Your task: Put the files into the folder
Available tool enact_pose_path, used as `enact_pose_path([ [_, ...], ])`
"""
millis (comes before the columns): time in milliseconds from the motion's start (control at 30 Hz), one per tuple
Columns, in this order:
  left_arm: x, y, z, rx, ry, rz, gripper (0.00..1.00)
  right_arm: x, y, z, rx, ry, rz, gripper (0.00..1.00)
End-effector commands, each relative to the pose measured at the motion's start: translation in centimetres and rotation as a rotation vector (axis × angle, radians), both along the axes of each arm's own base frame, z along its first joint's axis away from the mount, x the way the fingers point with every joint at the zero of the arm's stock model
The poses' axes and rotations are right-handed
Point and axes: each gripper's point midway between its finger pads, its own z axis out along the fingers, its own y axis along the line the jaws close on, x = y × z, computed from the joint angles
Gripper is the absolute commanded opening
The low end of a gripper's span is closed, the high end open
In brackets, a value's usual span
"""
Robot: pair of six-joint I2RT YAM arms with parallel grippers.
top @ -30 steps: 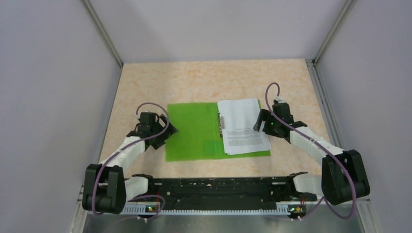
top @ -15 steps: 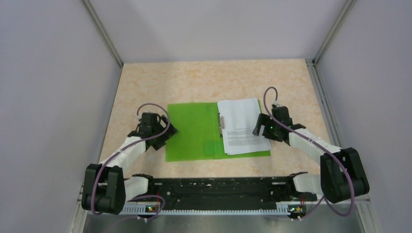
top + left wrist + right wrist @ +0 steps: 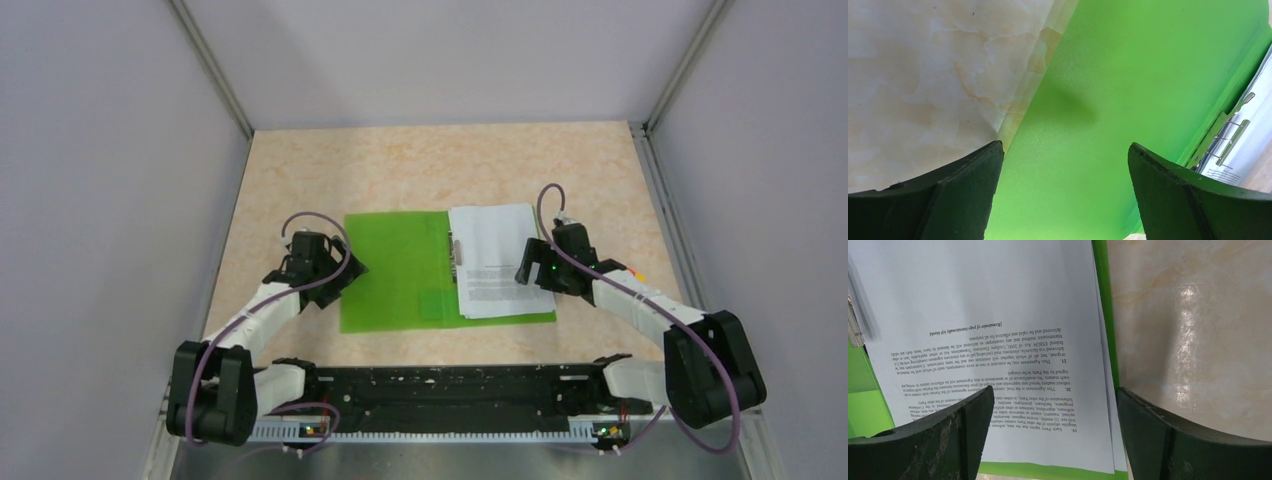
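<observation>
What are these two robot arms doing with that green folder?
It's a paper-filing job. The green folder lies open on the table, and the printed white sheets lie on its right half, beside the metal clip. The left tool hovers open over the folder's left flap; the right tool hovers open over the sheets' right edge. Neither holds anything.

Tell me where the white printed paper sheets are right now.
In the top view, the white printed paper sheets lie on the right half of the open bright green plastic folder, beside its metal clip, their right edge under the right gripper.
</observation>
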Motion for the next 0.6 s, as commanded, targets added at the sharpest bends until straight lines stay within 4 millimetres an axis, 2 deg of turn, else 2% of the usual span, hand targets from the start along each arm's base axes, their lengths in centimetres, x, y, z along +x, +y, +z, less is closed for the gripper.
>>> enact_pose_path([
  [0,0.56,-0.33,0.79,-0.006,-0.036,-0.001,0.98,0.09,0.11,1.1,0.004,-0.03,-0.015,0.9],
  [567,0.57,-0.61,0.94,0.0,-0.036,-0.006,0.98,-0.33,0.68,0.96,0.012,-0.016,0.007,0.9],
])
